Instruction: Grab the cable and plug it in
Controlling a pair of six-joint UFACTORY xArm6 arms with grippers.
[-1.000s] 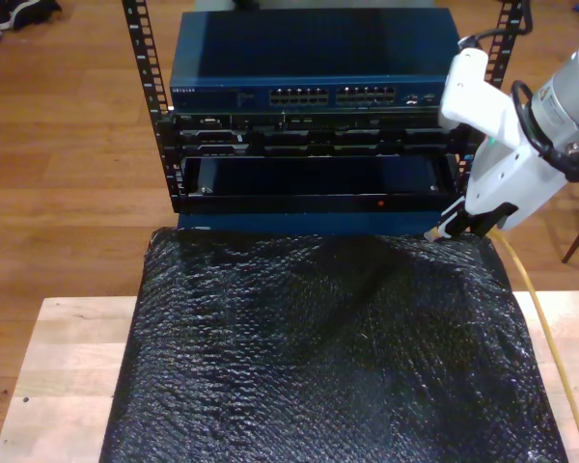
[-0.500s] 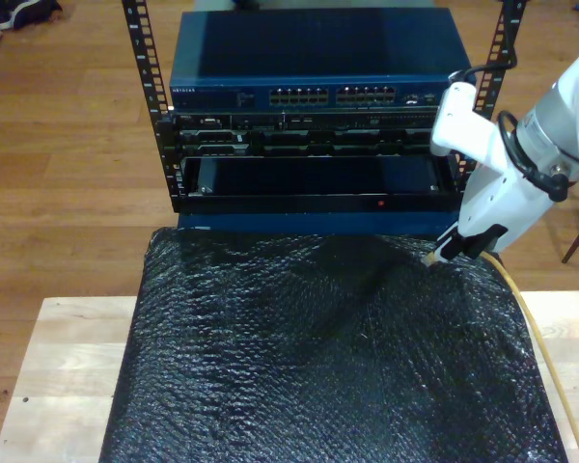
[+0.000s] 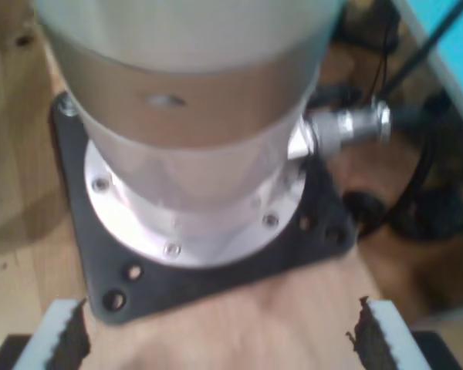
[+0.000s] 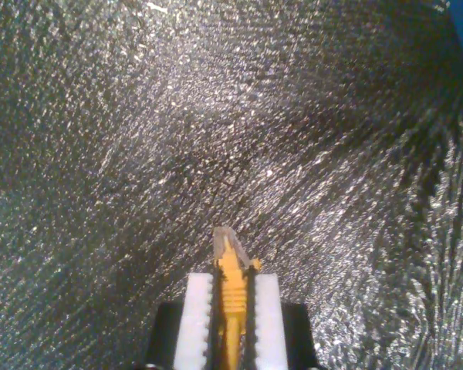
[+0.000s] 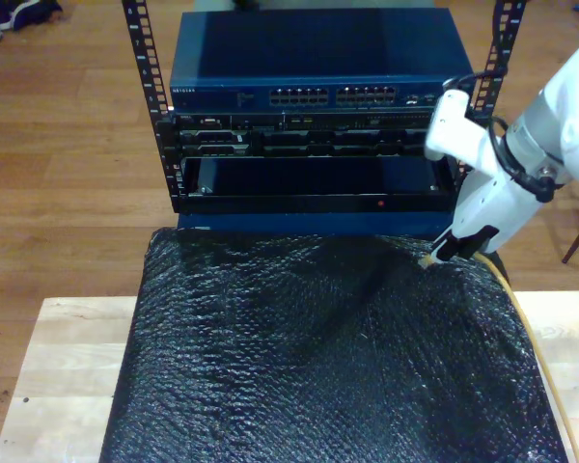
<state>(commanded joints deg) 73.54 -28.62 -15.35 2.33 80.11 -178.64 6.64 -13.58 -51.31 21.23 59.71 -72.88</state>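
Exterior view: a dark blue network switch (image 5: pixel 314 63) sits atop a black rack (image 5: pixel 314 159) behind a wooden surface (image 5: pixel 63 367) covered by a black bubble-wrap mat (image 5: pixel 318 357). At this view's right, my second gripper (image 5: pixel 432 258) has lowered toward the mat over the past second, carrying the orange-yellow cable (image 5: pixel 536 347); its fingers (image 4: pixel 199 316) are clamped on the cable, the clear plug (image 4: pixel 224 240) jutting forward. My first gripper (image 3: pixel 216 339) hangs open, holding nothing, above an arm's base plate (image 3: pixel 216 262).
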